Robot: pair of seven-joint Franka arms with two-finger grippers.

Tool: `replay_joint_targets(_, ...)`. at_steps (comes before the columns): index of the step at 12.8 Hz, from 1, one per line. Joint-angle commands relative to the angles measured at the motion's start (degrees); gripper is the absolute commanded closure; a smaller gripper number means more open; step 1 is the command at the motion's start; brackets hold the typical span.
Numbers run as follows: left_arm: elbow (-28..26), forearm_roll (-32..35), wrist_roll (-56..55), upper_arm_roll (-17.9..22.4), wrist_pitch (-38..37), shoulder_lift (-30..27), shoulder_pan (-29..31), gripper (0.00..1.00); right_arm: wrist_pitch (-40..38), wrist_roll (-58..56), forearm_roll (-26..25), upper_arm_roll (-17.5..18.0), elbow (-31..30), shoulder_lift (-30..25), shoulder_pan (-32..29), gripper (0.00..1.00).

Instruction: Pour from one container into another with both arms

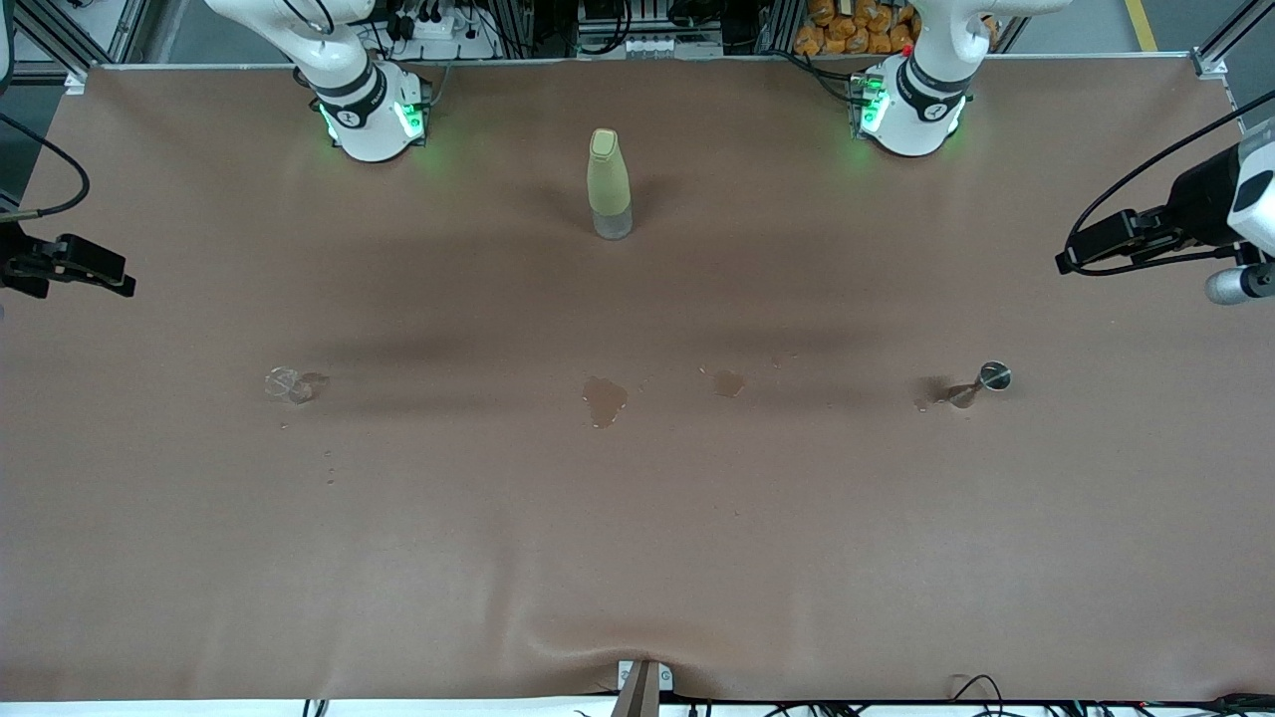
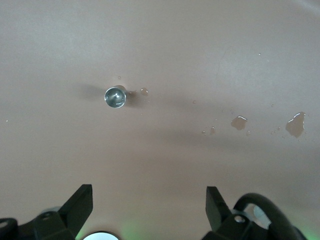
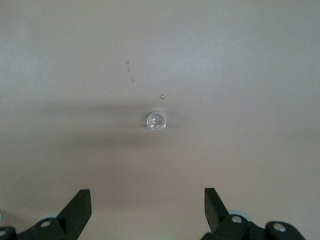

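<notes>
The tiny clear glass cup (image 1: 289,384) stands on the brown table toward the right arm's end; the right wrist view looks down on the glass cup (image 3: 156,120) with small droplets beside it. The silvery hourglass measuring cup (image 1: 988,379) stands upright toward the left arm's end, and its round rim shows in the left wrist view as the measuring cup (image 2: 115,96). My left gripper (image 1: 1074,261) (image 2: 149,192) hangs high and open, holding nothing, by that end's table edge. My right gripper (image 1: 112,278) (image 3: 147,195) hangs high and open, also holding nothing, at the right arm's end.
A tall pale yellow-green bottle (image 1: 609,184) stands mid-table, close to the arms' bases. Wet patches (image 1: 604,399) (image 1: 728,382) lie on the brown table cover (image 1: 637,538) between the two cups. A small wet spot (image 2: 144,91) sits beside the measuring cup.
</notes>
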Motion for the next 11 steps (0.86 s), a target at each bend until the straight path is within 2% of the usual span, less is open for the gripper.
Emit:
replay_joint_targets(1,1.28,0.99,-0.05,-0.06,-0.1,0.93,-0.09,0.0,0.43,0.23,-0.23,0.46,-0.74,-0.9,0.39,0.0)
replay_joint_targets(6,1.36,1.6,-0.58,0.03,0.08,1.37,-0.18,0.0,0.87,-0.21,0.47,0.29,-0.92,-1.16,-0.14,0.0)
replay_joint_targets(8,1.45,3.79,-1.37,-0.41,0.34,1.54,-0.36,0.0,0.25,-0.73,3.36,0.02,-0.92,-1.86,-1.54,0.0)
replay_joint_targets(11,1.45,6.69,-1.28,-0.94,7.88,1.81,-0.44,0.0,0.07,-3.73,3.64,0.02,-0.92,-2.66,-1.89,0.0)
